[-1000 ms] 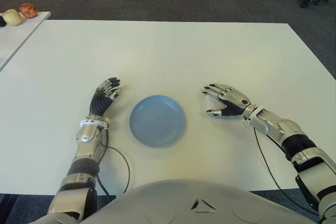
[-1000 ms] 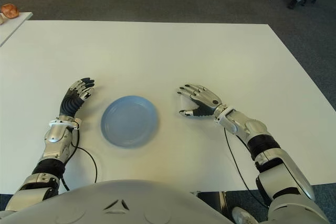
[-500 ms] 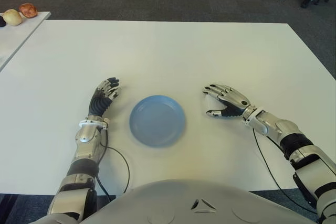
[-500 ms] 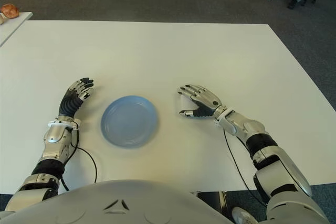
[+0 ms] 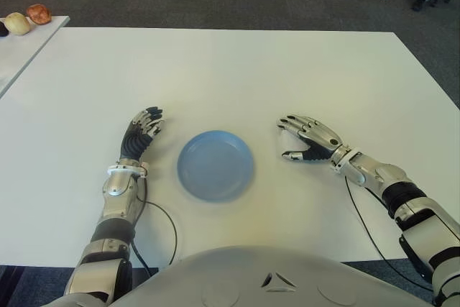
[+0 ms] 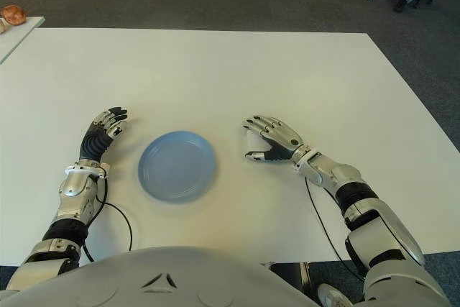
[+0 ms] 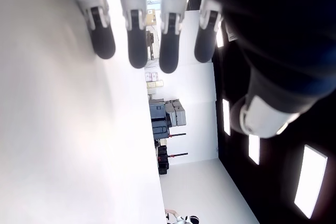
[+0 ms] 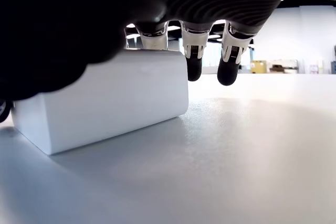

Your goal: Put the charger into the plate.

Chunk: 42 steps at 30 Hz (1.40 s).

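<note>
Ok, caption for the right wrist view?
Right hand arched over the white charger standing on the table, fingertips hanging past its far edge.

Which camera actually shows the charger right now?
The right wrist view most clearly: the white charger sits on the table under the right hand. In both eye views it shows only faintly, white on white, between that hand's thumb and fingers; the left wrist view shows none of it.
</note>
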Each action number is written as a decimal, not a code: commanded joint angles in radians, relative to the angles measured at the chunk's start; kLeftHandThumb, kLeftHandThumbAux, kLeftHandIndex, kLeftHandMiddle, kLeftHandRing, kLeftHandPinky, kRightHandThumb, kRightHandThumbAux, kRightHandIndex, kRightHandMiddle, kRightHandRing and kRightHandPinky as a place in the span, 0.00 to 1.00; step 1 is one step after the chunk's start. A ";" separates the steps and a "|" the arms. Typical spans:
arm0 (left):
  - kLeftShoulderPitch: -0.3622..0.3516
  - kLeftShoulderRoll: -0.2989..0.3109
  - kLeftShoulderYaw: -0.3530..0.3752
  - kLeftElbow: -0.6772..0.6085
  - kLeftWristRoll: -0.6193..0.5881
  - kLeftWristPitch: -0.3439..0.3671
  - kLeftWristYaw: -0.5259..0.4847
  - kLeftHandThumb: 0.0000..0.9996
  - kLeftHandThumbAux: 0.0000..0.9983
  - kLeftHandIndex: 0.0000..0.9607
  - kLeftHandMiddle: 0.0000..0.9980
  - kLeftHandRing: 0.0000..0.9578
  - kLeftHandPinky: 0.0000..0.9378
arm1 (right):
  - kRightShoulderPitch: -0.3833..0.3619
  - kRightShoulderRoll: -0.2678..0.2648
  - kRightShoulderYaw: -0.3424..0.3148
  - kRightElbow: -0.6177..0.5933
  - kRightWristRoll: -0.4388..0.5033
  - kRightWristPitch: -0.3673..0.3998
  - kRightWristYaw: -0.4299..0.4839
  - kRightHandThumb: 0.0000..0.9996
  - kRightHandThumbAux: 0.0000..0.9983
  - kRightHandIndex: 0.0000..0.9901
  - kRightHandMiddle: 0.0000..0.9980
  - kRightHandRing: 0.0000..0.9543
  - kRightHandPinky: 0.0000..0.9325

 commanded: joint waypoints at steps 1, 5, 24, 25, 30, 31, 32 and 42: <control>0.088 -0.029 -0.007 0.069 0.004 0.097 -0.008 0.00 0.60 0.23 0.24 0.22 0.22 | -0.028 -0.003 0.062 0.040 -0.090 0.045 -0.084 0.19 0.20 0.00 0.00 0.00 0.00; 0.088 -0.029 -0.006 0.068 0.003 0.099 -0.008 0.00 0.61 0.22 0.23 0.22 0.22 | -0.050 0.002 0.104 0.076 -0.137 0.076 -0.166 0.18 0.21 0.00 0.00 0.00 0.01; 0.091 -0.030 -0.010 0.064 0.004 0.098 -0.006 0.00 0.61 0.22 0.23 0.21 0.21 | -0.116 0.023 0.234 0.203 -0.180 0.129 -0.291 0.16 0.22 0.00 0.00 0.00 0.00; 0.092 -0.030 -0.010 0.061 0.003 0.100 -0.007 0.00 0.61 0.21 0.23 0.21 0.21 | -0.118 0.024 0.238 0.207 -0.178 0.126 -0.291 0.16 0.23 0.00 0.00 0.00 0.00; 0.095 -0.031 -0.009 0.054 -0.004 0.106 -0.014 0.00 0.61 0.21 0.22 0.21 0.21 | -0.125 0.028 0.252 0.221 -0.171 0.118 -0.293 0.16 0.23 0.00 0.00 0.00 0.02; 0.095 -0.032 -0.008 0.053 -0.006 0.108 -0.016 0.00 0.61 0.21 0.22 0.21 0.21 | -0.127 0.029 0.253 0.224 -0.167 0.114 -0.290 0.16 0.23 0.00 0.00 0.00 0.03; 0.095 -0.032 -0.008 0.053 -0.007 0.109 -0.017 0.00 0.61 0.21 0.23 0.21 0.21 | -0.128 0.030 0.254 0.227 -0.165 0.112 -0.288 0.16 0.23 0.00 0.00 0.00 0.04; 0.098 -0.034 -0.006 0.047 -0.007 0.108 -0.018 0.00 0.61 0.21 0.23 0.21 0.21 | -0.130 -0.003 0.240 0.164 -0.115 0.056 -0.192 0.13 0.24 0.00 0.00 0.04 0.15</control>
